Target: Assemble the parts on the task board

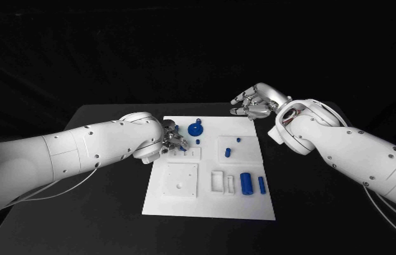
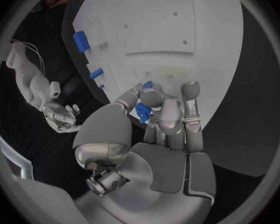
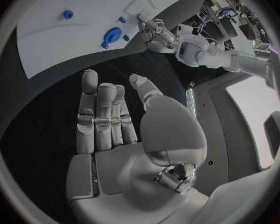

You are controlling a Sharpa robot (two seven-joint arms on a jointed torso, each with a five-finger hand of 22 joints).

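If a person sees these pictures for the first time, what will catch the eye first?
First the white task board in the middle of the black table, with small blue parts on it, such as the round blue part near its far edge. Next, the left hand over the board's left side, holding a small blue piece in its fingers. The right hand hangs open beyond the board's far right corner.

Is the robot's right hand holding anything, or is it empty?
Empty. The right hand hangs over the black table beside the task board, fingers apart, nothing in its palm.
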